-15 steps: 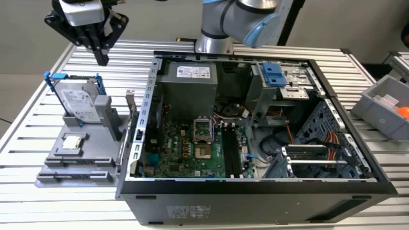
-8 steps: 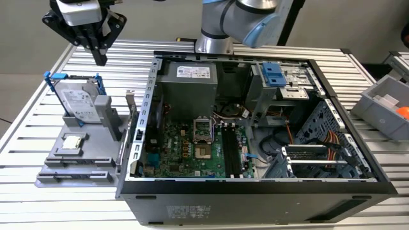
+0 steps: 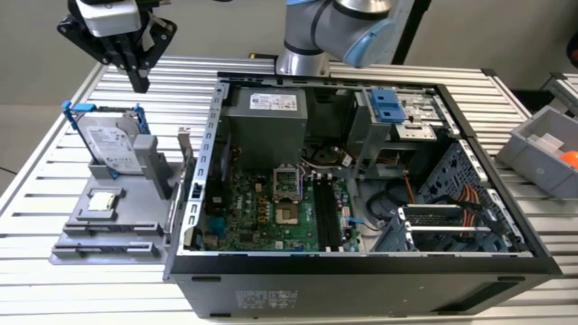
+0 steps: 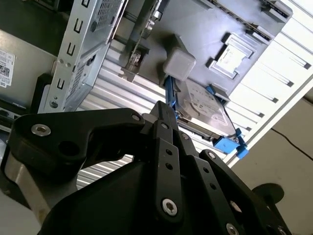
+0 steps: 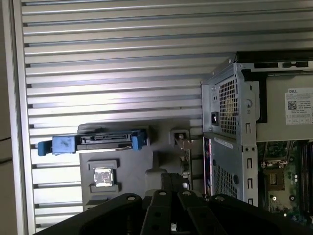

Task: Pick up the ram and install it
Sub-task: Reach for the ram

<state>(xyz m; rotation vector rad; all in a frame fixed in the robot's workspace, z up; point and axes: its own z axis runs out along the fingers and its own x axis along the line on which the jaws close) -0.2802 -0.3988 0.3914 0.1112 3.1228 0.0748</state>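
Pincer high above slatted metal table

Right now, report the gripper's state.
The gripper: closed, holding nothing, fingers pointing down above the hard drive.

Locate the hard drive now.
In the exterior view, the hard drive stands upright on the grey fixture at that view's left, outside the computer case, with the processor chip just nearer the camera.

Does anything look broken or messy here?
Nothing stands out. The grey hard drive in its blue frame stands upright in the grey plastic holder, the small square silver chip lies flat, and nothing is spilled.
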